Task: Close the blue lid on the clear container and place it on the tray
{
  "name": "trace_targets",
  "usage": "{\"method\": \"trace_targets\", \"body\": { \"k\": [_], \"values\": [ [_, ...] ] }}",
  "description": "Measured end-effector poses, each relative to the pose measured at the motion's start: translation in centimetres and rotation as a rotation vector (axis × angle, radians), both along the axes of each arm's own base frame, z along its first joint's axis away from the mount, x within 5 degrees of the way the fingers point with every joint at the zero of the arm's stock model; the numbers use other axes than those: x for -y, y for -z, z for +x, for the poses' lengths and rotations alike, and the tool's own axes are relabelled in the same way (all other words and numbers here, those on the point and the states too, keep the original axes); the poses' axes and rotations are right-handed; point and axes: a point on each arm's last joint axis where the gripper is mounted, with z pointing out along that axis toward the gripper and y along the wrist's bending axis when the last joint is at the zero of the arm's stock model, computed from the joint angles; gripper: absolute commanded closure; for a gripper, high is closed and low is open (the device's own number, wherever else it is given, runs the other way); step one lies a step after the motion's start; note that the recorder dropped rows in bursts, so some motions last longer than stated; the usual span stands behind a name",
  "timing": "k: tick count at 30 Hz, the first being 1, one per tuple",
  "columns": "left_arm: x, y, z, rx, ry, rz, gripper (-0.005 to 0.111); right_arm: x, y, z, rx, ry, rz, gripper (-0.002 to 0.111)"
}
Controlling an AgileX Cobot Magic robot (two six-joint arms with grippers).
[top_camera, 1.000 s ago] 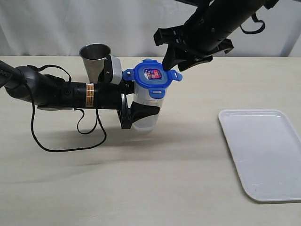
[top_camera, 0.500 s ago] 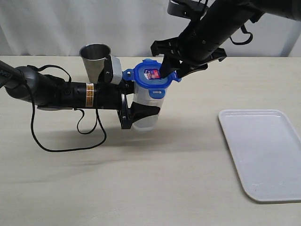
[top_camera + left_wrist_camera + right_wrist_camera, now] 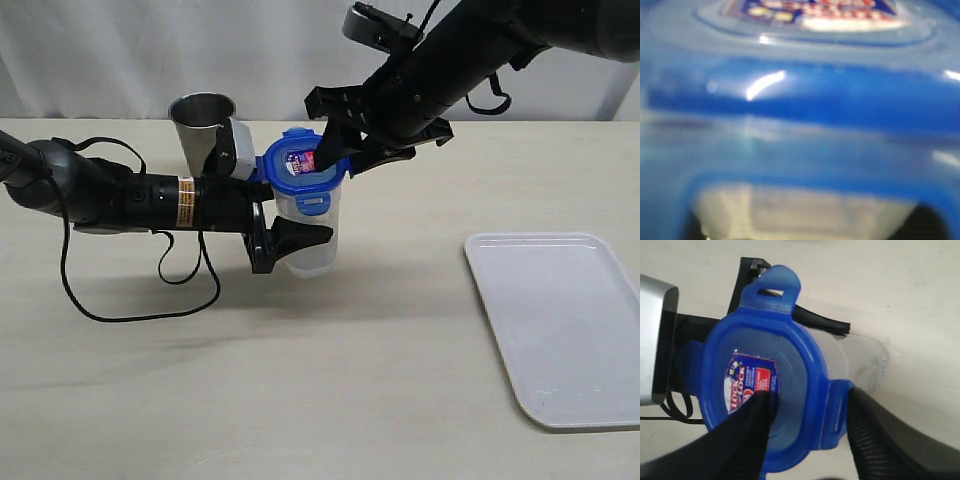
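Left tool (image 3: pixel 296 232) clamps black fingers around the tall translucent plastic container (image 3: pixel 308 252), just right of a grey steel cup (image 3: pixel 202 125). The glossy blue rounded-square lid (image 3: pixel 298 168) caps it and is only blur in the left wrist view. Right tool (image 3: pixel 809 396), fingers spread, straddles a snap tab (image 3: pixel 837 410). The flat white tray (image 3: pixel 560 330) lies well apart on the bench (image 3: pixel 380 380).

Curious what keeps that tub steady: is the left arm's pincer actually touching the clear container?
Touching. The exterior view shows the left pincer closed round the clear container, its black finger lying flat across the wall with no gap.
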Motion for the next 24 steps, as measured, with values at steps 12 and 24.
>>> {"method": "trace_targets", "body": {
  "k": [12,24],
  "values": [
    [-0.1,0.0,0.0,-0.003,0.002,-0.004,0.107,-0.5,1.9,0.7,-0.075,-0.021,0.045,0.062],
    [-0.1,0.1,0.1,-0.018,-0.018,0.003,0.107,1.1,1.1,1.1,-0.066,-0.009,0.058,0.062]
  ]
}}
